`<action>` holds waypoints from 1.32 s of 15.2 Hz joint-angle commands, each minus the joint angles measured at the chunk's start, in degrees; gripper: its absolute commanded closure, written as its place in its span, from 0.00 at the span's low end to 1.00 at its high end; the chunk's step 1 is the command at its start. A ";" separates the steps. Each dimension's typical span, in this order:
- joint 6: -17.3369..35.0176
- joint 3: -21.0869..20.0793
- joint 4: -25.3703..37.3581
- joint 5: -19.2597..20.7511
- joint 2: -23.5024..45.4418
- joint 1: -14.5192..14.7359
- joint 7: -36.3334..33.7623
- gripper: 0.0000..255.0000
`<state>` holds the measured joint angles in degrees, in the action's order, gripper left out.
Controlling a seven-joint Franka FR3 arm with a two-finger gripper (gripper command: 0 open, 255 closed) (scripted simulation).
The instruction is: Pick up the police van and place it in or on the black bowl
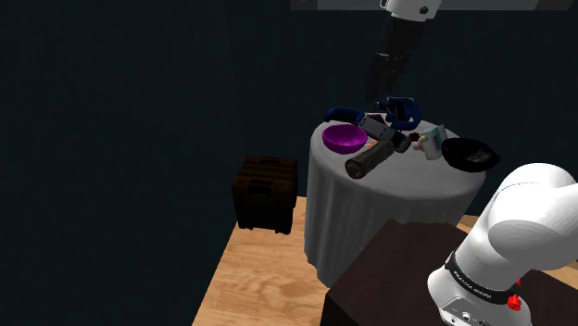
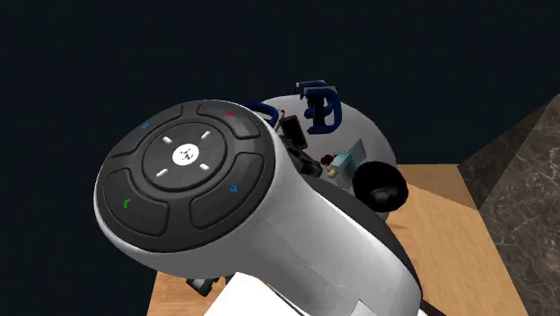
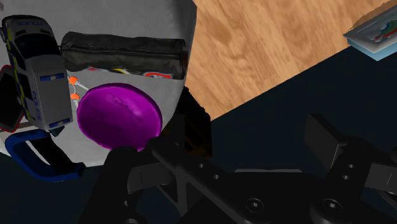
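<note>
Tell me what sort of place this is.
Probably a dim room in a home: a wooden floor, a small round table draped in grey cloth, and a dark brown crate standing on the floor beside it.

Round grey-draped desk (image 1: 389, 204): purple bowl (image 1: 345, 138) toward shoulder view's left, black bowl (image 1: 468, 153) at right edge, dark cylindrical pouch (image 1: 370, 162) between them. White police van (image 3: 38, 70) just beside purple bowl. Dark brown crate (image 1: 266, 192) on floor, left of desk.

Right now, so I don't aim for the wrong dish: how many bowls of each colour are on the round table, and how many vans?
Purple bowl: 1
Black bowl: 1
Van: 1
Total: 3
</note>
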<state>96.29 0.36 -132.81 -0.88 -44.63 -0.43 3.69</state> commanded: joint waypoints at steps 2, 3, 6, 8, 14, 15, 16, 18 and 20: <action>0.81 1.79 -1.28 0.22 -0.88 -0.19 1.99 0.00; 1.62 3.61 -2.45 0.47 -1.65 -0.38 3.98 0.00; 4.01 9.25 -5.40 1.33 -3.22 -1.01 10.04 0.00; 5.59 13.17 -6.86 1.93 -3.63 -1.41 14.15 0.00; 10.26 25.73 -8.69 3.22 -1.68 -1.71 26.95 0.00; 11.01 27.96 -8.61 3.27 -0.90 -1.52 29.16 0.00; 11.75 30.23 -8.43 3.26 0.00 -1.22 31.40 0.00; 13.15 34.91 -7.73 2.98 2.15 -0.30 35.98 0.00; 14.42 39.83 -6.59 2.26 4.74 1.13 40.75 0.00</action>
<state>110.13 37.73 -140.08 1.78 -41.17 -0.06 41.92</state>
